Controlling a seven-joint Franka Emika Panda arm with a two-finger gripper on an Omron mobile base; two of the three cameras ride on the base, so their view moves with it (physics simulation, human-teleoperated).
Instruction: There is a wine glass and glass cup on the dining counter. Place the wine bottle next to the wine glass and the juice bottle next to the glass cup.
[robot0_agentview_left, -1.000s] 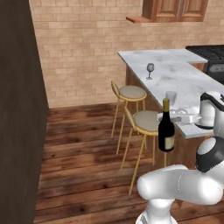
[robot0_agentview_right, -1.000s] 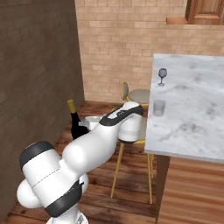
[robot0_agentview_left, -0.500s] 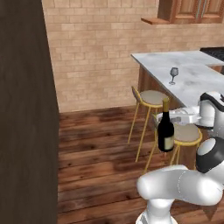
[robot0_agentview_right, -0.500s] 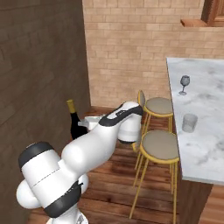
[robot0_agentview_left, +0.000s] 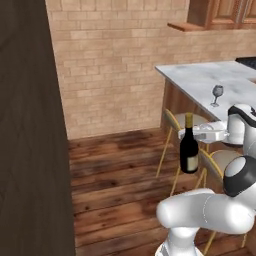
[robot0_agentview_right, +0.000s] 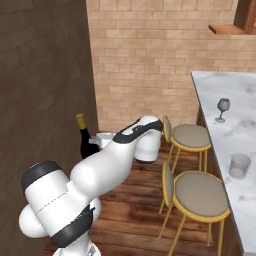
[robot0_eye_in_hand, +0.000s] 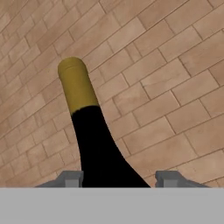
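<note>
One wine bottle (robot0_agentview_left: 189, 144), one wine glass (robot0_agentview_right: 223, 109), one glass cup (robot0_agentview_right: 240, 166), and two stools (robot0_agentview_right: 190, 136) beside one counter (robot0_agentview_right: 228, 97).

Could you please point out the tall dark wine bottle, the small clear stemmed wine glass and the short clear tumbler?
Tall dark wine bottle (robot0_agentview_left: 189, 150), left base view, on its body.
Stemmed wine glass (robot0_agentview_right: 223, 105), right base view, on its bowl.
Clear tumbler (robot0_agentview_right: 240, 166), right base view, on its side wall.

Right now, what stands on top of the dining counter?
On the dining counter stand the wine glass and, nearer the base, the glass cup. Its right part is cut off, so more cannot be told. The claw holds the wine bottle.
</note>
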